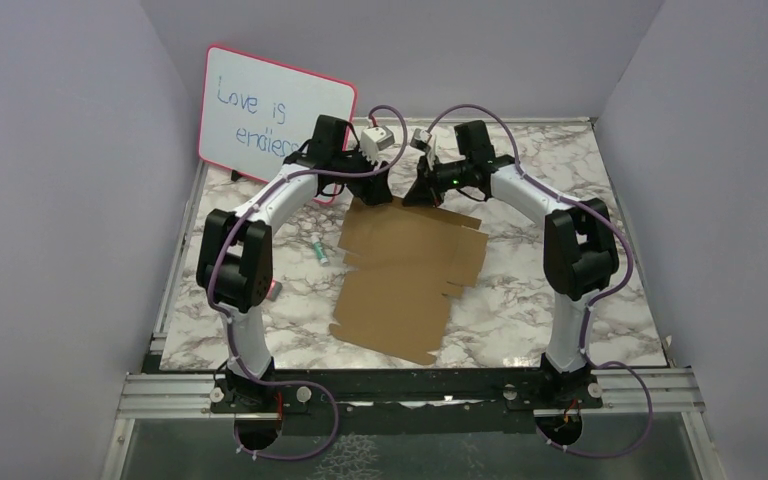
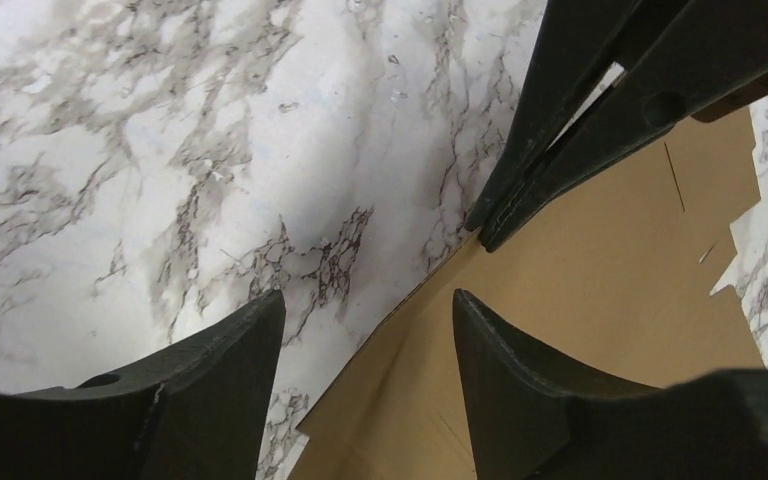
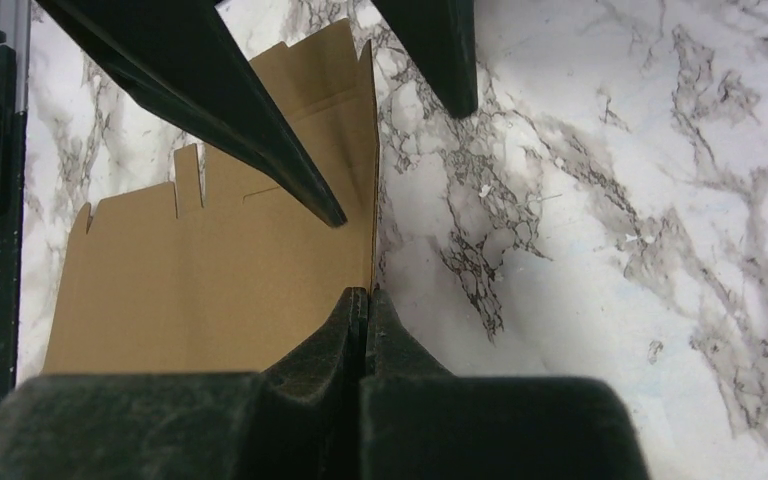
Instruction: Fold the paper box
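Note:
The paper box (image 1: 410,275) is a flat brown die-cut cardboard sheet with notched flaps, lying on the marble table (image 1: 520,300). Both grippers are at its far edge. My left gripper (image 1: 375,195) is open. In the left wrist view (image 2: 368,295) it straddles the sheet's far edge (image 2: 600,260), one finger over marble and one over cardboard. My right gripper (image 1: 417,193) is shut. In the right wrist view (image 3: 365,292) the cardboard's edge (image 3: 220,260) runs straight into its closed fingertips. The two grippers are close together, tips almost meeting.
A pink-framed whiteboard (image 1: 270,115) with blue writing leans at the back left. A small green-and-white marker (image 1: 322,250) lies left of the sheet, beside the left arm. Grey walls close in both sides and the back.

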`<move>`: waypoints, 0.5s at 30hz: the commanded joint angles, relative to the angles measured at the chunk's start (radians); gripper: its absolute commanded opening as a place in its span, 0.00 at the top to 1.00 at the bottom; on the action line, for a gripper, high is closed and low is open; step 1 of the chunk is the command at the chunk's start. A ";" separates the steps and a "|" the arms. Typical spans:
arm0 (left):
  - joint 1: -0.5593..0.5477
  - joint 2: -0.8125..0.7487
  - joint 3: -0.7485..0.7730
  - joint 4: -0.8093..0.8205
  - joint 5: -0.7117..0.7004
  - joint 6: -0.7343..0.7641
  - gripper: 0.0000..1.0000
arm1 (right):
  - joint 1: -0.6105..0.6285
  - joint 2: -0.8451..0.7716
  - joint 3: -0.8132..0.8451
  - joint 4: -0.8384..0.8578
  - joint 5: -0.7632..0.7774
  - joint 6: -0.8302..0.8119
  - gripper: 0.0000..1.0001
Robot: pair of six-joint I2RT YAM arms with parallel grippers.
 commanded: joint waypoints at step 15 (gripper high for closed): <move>0.045 0.024 0.051 -0.097 0.134 0.119 0.75 | 0.006 -0.010 0.048 -0.027 0.091 0.011 0.93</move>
